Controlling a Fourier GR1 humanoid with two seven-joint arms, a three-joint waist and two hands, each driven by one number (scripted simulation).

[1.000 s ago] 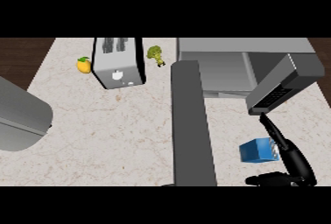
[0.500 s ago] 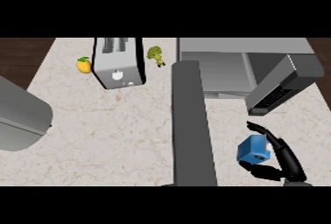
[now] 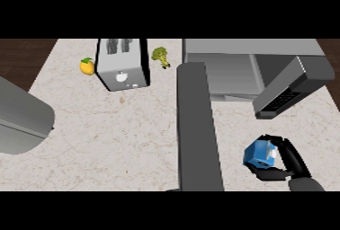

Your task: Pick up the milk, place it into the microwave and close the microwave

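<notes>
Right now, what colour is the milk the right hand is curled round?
The milk is blue, paler on one face; the head view shows it.

A pale, stone-veined counter (image 3: 126, 134) fills nearly the whole view; dark brown wood planking (image 3: 23, 58) shows beyond its far left corner, and again at far right; a silver toaster (image 3: 121, 65) stands near the back edge; the light is soft and even.

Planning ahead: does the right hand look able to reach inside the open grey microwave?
Probably: the right hand, curled round the blue milk carton, need only pass right of the open door of the grey microwave.
</notes>
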